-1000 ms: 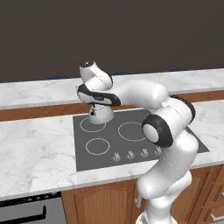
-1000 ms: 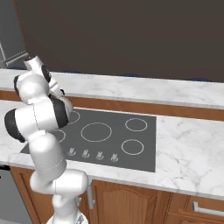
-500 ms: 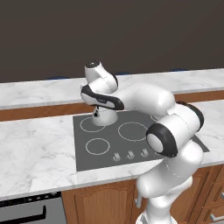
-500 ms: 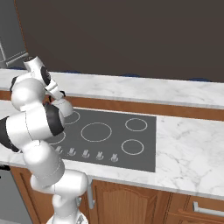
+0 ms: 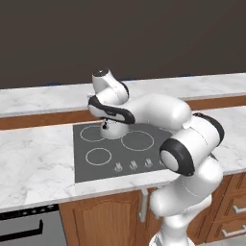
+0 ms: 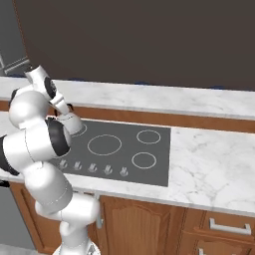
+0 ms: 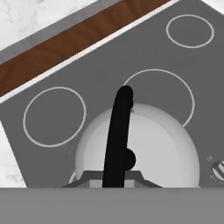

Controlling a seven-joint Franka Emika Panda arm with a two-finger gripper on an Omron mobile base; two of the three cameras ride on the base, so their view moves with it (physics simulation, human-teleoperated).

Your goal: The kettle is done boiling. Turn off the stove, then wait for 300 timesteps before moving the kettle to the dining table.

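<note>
Pincer (image 5: 105, 126) poised directly over the kettle (image 7: 138, 144), its fingers hidden, so whether they stand apart or clamped on the black handle (image 7: 117, 135) cannot be told. Beneath the pincer the kettle sits low over the stove (image 5: 153, 149), above a large burner ring (image 7: 159, 94). Toward the robot from the pincer runs the knob row (image 5: 132, 166). Marble tabletop (image 6: 209, 159) surrounds the stove on both sides.

Two base cameras look forward and down from behind the arm, left and right, sharing the stove (image 5: 120, 144) and marble table (image 6: 209, 154), while the hand camera peers close onto the kettle (image 7: 144, 148).
</note>
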